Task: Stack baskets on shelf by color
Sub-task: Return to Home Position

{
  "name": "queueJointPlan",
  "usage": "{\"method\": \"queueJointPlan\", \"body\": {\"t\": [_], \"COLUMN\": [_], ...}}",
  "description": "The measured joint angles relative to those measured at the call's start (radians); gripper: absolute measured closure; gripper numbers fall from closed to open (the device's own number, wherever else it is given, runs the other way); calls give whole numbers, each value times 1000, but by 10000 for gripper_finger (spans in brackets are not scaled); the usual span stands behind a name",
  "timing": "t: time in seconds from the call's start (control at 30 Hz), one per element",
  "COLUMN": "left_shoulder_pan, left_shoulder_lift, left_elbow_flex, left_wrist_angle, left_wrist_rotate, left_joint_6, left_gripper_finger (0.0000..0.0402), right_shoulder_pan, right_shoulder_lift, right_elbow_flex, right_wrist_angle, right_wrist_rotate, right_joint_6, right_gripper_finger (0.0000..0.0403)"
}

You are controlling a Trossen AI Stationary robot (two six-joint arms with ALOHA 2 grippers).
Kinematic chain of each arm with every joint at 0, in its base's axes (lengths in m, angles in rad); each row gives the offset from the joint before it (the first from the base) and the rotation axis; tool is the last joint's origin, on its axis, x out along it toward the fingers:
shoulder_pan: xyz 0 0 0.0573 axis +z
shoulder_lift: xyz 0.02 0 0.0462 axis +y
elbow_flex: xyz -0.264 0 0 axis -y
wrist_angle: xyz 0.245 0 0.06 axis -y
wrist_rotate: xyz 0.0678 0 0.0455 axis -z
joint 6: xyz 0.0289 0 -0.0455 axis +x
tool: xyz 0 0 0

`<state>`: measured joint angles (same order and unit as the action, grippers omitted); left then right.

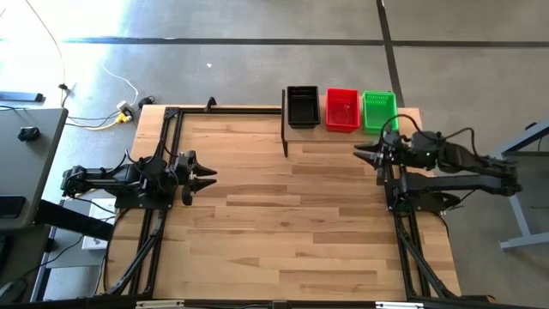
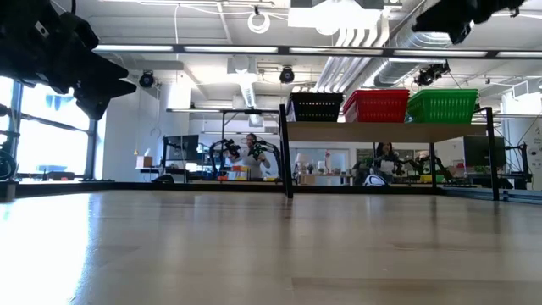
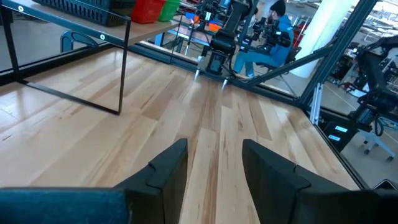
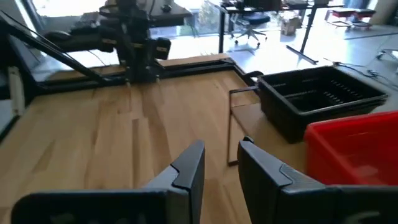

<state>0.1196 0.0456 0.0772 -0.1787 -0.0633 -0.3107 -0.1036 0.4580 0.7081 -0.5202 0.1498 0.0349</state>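
Table [image 1: 292, 215]: pale wood, bare across the middle, black frame rails down both sides.

Shelf [image 2: 381, 131]: far right part of the table, on black posts. The low view shows the board raised off the tabletop. From above it is mostly covered by the baskets.

Baskets, in a row on the shelf: black [image 1: 303, 106], red [image 1: 342, 110], green [image 1: 378, 112], just beside one another, with the green one nearest the right edge. The low view shows each colour as one block. How many are nested in each cannot be told in any view.

Left arm: left edge of the table, well apart from the shelf. Left gripper [image 1: 208, 176] points toward the centre. Its wrist view shows the fingers [image 3: 168, 171] parted fairly wide and holding nothing.

Right arm: right edge, near the green basket. Right gripper [image 1: 360, 154] points inward. Its wrist view shows a narrower gap, also holding nothing, with the black and red baskets close by and the red one cut off at the frame edge.

In the low view only dark bulks of the arms show at the top corners; the claws are out of frame.

Beyond the table: a seated person in blue [image 3: 280, 31], two more people [image 2: 251, 152] far back, other rigs, and a yellow plug [image 1: 126, 112] with cables on the floor.
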Motion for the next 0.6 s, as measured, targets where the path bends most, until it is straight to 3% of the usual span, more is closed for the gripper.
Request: {"method": "queueJointPlan", "body": {"t": [0.3,0.6], "left_shoulder_pan": [0,0], "left_shoulder_lift": [0,0], "left_elbow_flex": [0,0], "left_wrist_angle": [0,0], "left_wrist_rotate": [0,0], "left_joint_6": [0,0], "left_gripper_finger": [259,259], "right_shoulder_pan": [0,0], "right_shoulder_lift": [-176,-306], "right_elbow_flex": [-288,-403], "right_wrist_angle": [210,231], "right_wrist_rotate": [-56,-55], "right_joint_6": [72,101], "right_gripper_finger": [320,320]}}
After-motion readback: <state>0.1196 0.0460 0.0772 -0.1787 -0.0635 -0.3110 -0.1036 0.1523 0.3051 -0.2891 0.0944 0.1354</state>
